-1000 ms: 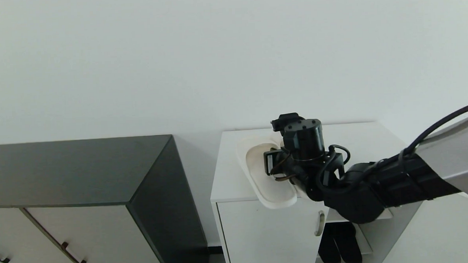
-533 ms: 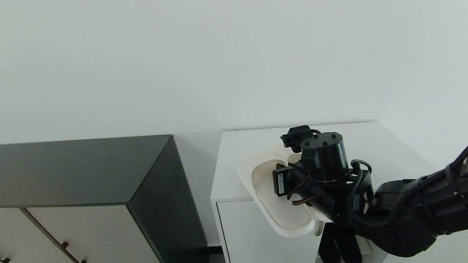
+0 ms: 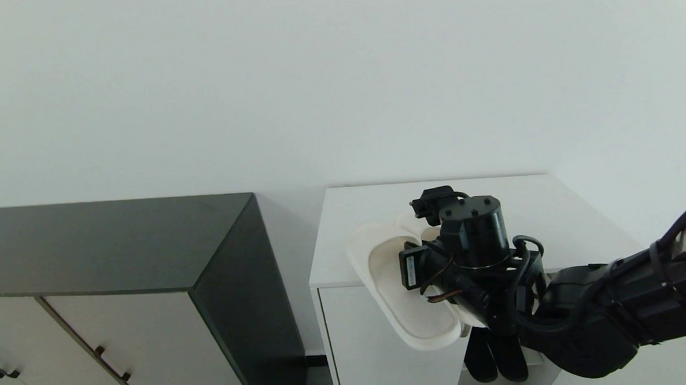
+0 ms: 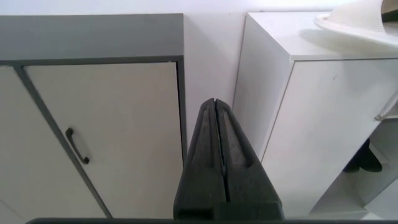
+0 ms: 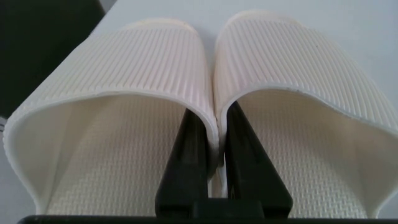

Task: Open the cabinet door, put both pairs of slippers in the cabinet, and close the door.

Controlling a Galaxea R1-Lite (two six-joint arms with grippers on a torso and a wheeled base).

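"What was the right gripper (image 5: 214,118) doing?"

"Its fingers were clamped on the touching inner walls of the pair of cream ribbed foam slippers (image 5: 155,68), which jutted past the near edge of the small white cabinet (image 3: 368,237)."

"And inside?"

"A pair of black slippers (image 3: 495,359) lay low on the right. The door seemed open, but the arm hid it."

"The left gripper (image 4: 216,124)?"

"Pressed together on nothing, well back from the dark grey-topped cabinet (image 4: 93,37) on the left."
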